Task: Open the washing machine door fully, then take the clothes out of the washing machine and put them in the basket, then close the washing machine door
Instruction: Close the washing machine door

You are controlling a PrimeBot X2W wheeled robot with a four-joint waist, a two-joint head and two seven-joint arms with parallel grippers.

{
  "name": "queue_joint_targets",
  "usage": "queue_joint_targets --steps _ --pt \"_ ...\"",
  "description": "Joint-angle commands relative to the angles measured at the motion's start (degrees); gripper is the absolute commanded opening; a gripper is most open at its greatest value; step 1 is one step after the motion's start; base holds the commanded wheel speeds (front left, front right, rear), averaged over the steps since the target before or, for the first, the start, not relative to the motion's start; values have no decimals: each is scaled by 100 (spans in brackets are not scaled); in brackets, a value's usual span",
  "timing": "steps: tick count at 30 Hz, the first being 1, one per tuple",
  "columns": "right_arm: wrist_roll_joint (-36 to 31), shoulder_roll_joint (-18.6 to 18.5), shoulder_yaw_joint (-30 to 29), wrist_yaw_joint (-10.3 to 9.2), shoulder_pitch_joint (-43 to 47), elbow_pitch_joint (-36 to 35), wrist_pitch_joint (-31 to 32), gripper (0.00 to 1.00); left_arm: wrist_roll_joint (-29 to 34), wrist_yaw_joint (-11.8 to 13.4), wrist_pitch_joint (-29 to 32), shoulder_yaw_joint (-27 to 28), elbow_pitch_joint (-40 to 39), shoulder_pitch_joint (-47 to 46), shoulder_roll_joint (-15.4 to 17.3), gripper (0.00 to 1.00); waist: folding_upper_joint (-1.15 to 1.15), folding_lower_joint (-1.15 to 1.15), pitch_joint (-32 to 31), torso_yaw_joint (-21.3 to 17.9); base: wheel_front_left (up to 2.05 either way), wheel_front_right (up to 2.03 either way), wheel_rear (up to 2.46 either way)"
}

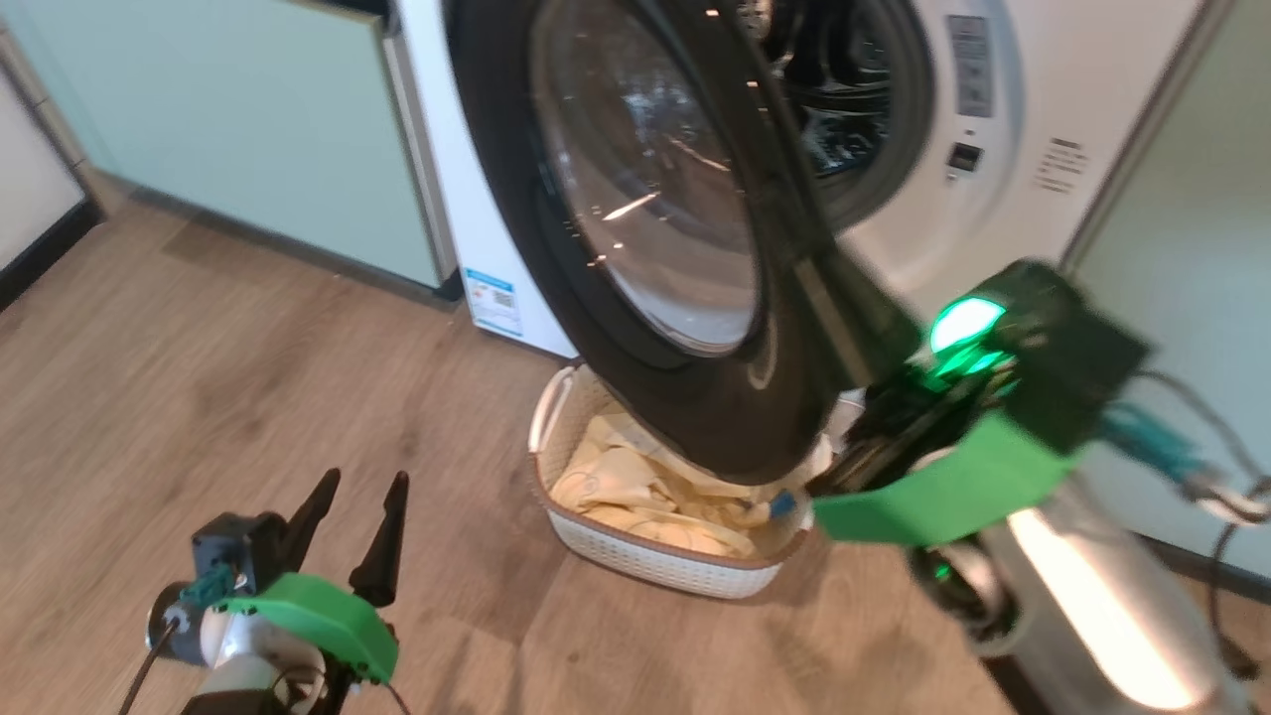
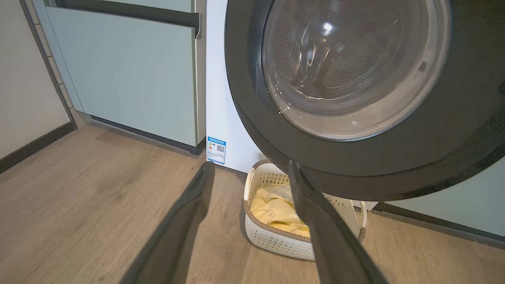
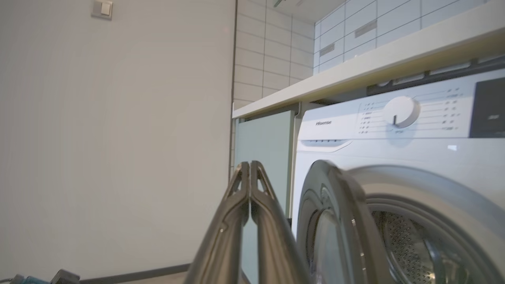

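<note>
The washing machine [image 1: 1003, 228] stands white at the far side of the scene, under a pale countertop [image 3: 355, 75], with a pale green cabinet [image 1: 228, 119] against its left side. The washing machine door [image 1: 645, 199] is partly swung out on its left edge, so its black ring and bulging glass hang over the wooden floor [image 1: 199, 377] and the steel drum [image 3: 410, 244] shows in the gap on the right. The basket [image 1: 645, 561] sits on the floor just in front of the machine, below the door's lower rim. The clothes [image 1: 635, 487] lie inside it, pale yellow with outlined bear prints, heaped loosely below the brown rim. The right gripper [image 3: 250, 163] is raised near the door's free edge with its two fingers pressed together and nothing between them; whether it touches the door cannot be told. The left gripper [image 1: 362, 480] hovers at the near left over bare floor, well apart from the basket, its fingers spread wide and empty. A blue-white sticker [image 1: 494, 298] sits low on the machine's front, left of the basket.
</note>
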Motion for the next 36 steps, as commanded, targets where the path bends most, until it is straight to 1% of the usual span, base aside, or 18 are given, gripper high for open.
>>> queue_joint_targets --steps 1,5,6,8,11,14,18,24,36 --pt "21 136 188 -16 -88 97 -29 0 53 -7 -37 173 -141 -381 51 100 0 0 8 197 0 0 0" --pt "128 222 450 -16 119 755 -29 0 72 -7 -37 98 -143 -404 6 100 0 0 32 354 0 0 0" --pt "128 222 450 -16 119 755 -29 0 72 -7 -37 98 -143 -404 6 100 0 0 32 354 0 0 0" --pt "226 243 519 -16 220 1046 -29 0 76 -7 -37 57 -130 -417 -11 100 0 0 51 425 0 0 0" --pt "500 250 602 -16 348 1281 -29 0 75 -7 -37 9 -111 -460 -32 100 0 0 90 509 0 0 0" --pt "588 251 623 -16 420 1553 -29 0 70 -7 -37 -17 -107 -497 -42 100 0 0 129 551 0 0 0" --pt "696 252 469 -16 461 1976 -29 0 50 -7 -37 -91 -59 -532 -67 100 0 0 210 565 0 0 0" --pt "828 252 347 -16 262 2463 -29 0 65 -7 -37 -175 -38 -674 -173 100 0 0 391 543 0 0 0" --pt "1241 253 -181 -16 -77 2979 -29 0 62 -7 -37 -270 -7 -796 -339 100 0 0 586 506 0 0 0"
